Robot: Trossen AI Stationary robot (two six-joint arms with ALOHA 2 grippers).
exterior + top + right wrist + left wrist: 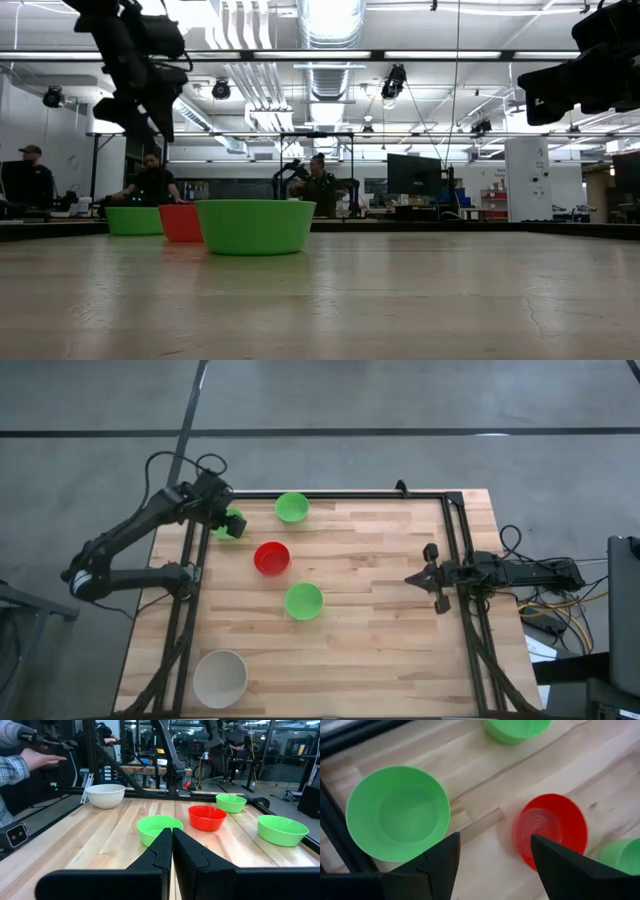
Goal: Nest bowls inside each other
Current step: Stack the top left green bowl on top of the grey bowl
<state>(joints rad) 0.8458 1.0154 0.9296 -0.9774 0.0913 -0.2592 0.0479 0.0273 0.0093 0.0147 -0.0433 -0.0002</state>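
My left gripper (236, 526) hangs over the far left corner of the pale wooden table (380, 620), fingers spread wide and grasping nothing; directly beneath it sits a small bright green plastic bowl (397, 812), close against the black frame rail (190, 560) at the table's left edge; my right gripper (172, 842) waits at the right edge of the table, fingers pressed together on nothing.

As far as I can judge, none of the nesting is done; all five bowls stand apart and empty. A second small green plastic bowl (292, 508) sits near the far edge; the small red plastic bowl (271, 558) is just beside the middle of the table; a third green plastic bowl (304, 601) lies a little nearer than the red one; the slightly larger whitish-cream plastic bowl (220, 678) stands well apart in the near left corner.

Every stacking step is left; I take the corner green bowl to be my first pick, since my open fingers are poised above it.
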